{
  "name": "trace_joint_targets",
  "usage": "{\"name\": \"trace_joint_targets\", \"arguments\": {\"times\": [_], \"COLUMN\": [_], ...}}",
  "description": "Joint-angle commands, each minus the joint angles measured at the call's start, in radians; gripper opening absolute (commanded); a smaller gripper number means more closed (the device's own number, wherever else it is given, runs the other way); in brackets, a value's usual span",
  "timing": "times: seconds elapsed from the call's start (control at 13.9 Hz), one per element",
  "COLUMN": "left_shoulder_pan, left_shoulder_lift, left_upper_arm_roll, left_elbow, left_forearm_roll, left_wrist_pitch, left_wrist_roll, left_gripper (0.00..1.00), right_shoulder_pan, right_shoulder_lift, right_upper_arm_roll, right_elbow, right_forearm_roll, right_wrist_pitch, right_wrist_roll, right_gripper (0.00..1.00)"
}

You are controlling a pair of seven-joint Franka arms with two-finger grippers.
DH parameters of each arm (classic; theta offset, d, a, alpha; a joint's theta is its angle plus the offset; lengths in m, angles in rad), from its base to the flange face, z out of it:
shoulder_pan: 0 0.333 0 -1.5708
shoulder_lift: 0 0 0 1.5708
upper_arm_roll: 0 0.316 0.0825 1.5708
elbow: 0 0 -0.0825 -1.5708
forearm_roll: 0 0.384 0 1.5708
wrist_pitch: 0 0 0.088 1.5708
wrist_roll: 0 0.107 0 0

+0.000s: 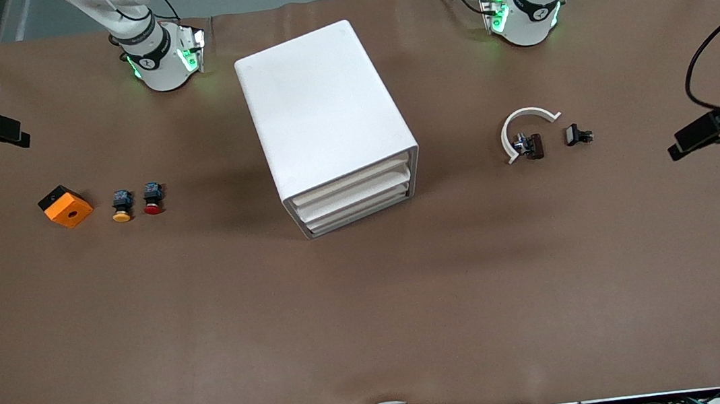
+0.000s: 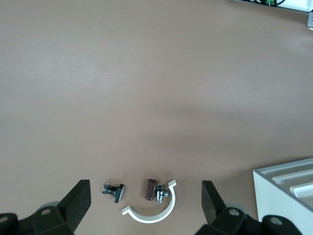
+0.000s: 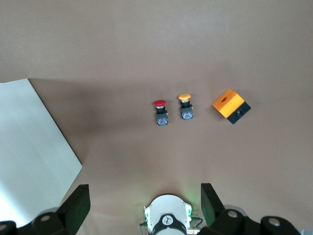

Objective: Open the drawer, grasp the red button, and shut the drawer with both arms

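Note:
The white cabinet stands mid-table with its three drawers all shut, fronts toward the front camera. The red-capped button lies on the table toward the right arm's end, beside a yellow-capped button; it also shows in the right wrist view. My right gripper is open and empty, high over the table near the right arm's base. My left gripper is open and empty, high over a white clamp. A corner of the cabinet shows in the left wrist view.
An orange square block lies beside the yellow button. Toward the left arm's end lie the white half-ring clamp, a dark brown part with a bolt and a small black part. Brown cloth covers the table.

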Motion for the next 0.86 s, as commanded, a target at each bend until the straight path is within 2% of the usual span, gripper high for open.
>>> {"name": "trace_joint_targets", "arguments": {"times": [0.0,0.14,0.22,0.36,0.43,0.58,0.79], "left_shoulder_pan": [-0.004,-0.005,-0.005,-0.007,-0.007,-0.007,-0.010], "left_shoulder_lift": [-0.044,-0.050,-0.056,-0.056,-0.056,-0.056,-0.057], "left_upper_arm_roll": [-0.008,-0.010,-0.011,-0.013,-0.013,-0.013,-0.014], "left_elbow": [-0.024,-0.019,-0.019,-0.018,-0.018,-0.016,-0.016], "left_forearm_roll": [0.050,0.060,0.070,0.074,0.074,0.074,0.074], "left_wrist_pitch": [-0.012,-0.015,-0.020,-0.022,-0.023,-0.032,-0.034], "left_wrist_roll": [0.013,0.013,0.013,0.015,0.016,0.021,0.021], "left_gripper": [1.00,1.00,1.00,1.00,1.00,1.00,1.00], "right_shoulder_pan": [-0.011,0.028,0.068,0.207,0.250,0.256,0.239], "right_shoulder_lift": [0.008,0.009,0.006,0.003,0.001,0.000,-0.017], "right_upper_arm_roll": [0.006,-0.006,-0.052,-0.197,-0.251,-0.264,-0.253], "right_elbow": [0.033,0.036,0.036,0.039,0.047,0.039,0.033], "right_forearm_roll": [-0.007,-0.017,-0.017,-0.019,-0.016,-0.016,-0.007], "right_wrist_pitch": [-0.023,-0.023,-0.028,-0.074,-0.095,-0.134,-0.097], "right_wrist_roll": [-0.016,-0.016,-0.004,0.000,0.003,0.025,0.064], "right_gripper": [1.00,1.00,1.00,1.00,1.00,1.00,1.00]}}
